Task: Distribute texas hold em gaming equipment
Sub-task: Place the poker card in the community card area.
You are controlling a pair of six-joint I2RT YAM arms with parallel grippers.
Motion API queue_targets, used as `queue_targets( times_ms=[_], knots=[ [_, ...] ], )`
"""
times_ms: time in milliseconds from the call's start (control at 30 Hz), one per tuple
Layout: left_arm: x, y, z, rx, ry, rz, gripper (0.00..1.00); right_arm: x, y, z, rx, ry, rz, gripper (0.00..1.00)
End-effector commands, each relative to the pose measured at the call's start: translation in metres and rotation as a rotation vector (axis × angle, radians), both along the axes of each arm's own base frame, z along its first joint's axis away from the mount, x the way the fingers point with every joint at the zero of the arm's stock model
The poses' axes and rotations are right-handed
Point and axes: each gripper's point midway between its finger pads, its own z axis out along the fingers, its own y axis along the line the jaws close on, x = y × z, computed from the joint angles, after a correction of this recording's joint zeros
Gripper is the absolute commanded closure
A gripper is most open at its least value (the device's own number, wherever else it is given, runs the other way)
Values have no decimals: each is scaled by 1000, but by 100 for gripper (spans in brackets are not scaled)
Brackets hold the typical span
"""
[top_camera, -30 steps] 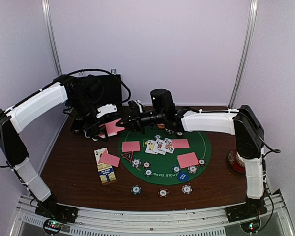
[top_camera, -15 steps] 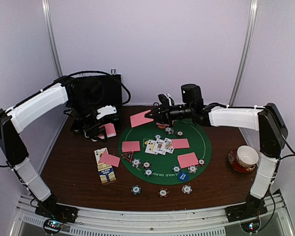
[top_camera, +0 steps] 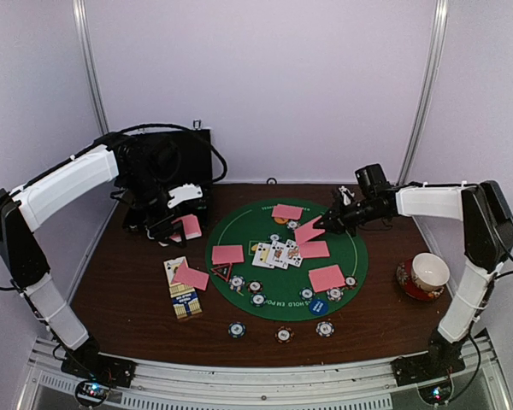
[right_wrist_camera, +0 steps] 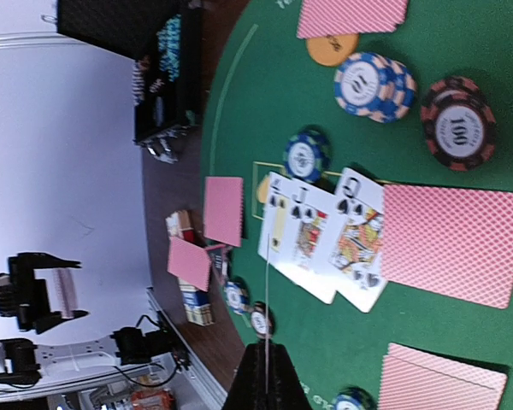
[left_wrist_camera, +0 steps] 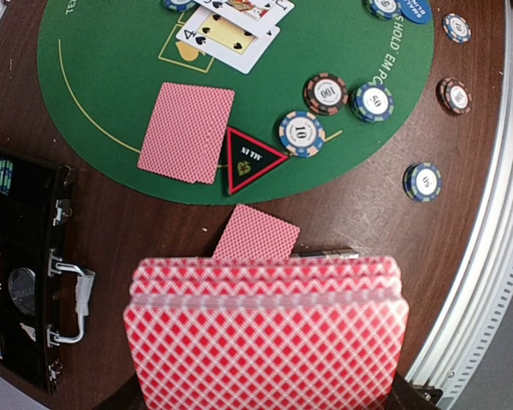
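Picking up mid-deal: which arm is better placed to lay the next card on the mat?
Right. The right end effector pinches one pink card over the green mat; the left end effector holds the deck off to the mat's left.

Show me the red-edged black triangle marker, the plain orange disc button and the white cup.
red-edged black triangle marker [left_wrist_camera: 250, 160], left wrist view, its centre.
plain orange disc button [right_wrist_camera: 333, 51], right wrist view, its exposed part.
white cup [top_camera: 430, 270], top external view, its bowl.

top: high behind arms, down on whole tabletop [top_camera: 128, 295] | left wrist: close, downward | right wrist: low, sideways | shared: green mat [top_camera: 239, 226]
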Motion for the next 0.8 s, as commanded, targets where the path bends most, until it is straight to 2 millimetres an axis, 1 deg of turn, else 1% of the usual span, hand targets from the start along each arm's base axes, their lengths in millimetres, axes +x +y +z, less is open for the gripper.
queue_targets(
  times_ms=[0, 100, 333, 367, 467, 567, 667, 767],
  knots=[
    [1, 2, 8, -25, -33, 1, 100, -8, -21, -54, -173, 27, 16, 100],
    [0, 3, 7, -22, -30, 1, 100, -3, -27, -68, -229, 15, 5, 100],
    [-4, 8, 4, -15, -22, 6, 100, 9, -39, -87, -333, -11, -9, 99],
    [-6, 9, 3, -12, -19, 7, 100, 10, -40, -90, -343, -10, -11, 96],
    [-7, 16, -2, -5, -13, 16, 100, 9, -42, -101, -364, 7, -9, 81],
    [-9, 24, -8, -1, -8, 30, 100, 9, -45, -105, -386, 6, -16, 68],
    [-11, 33, -17, 8, -4, 42, 100, 10, -47, -101, -400, -6, -22, 59],
    [-15, 40, -31, 34, -1, 37, 100, 13, -52, -87, -437, -39, -31, 47]
  ],
)
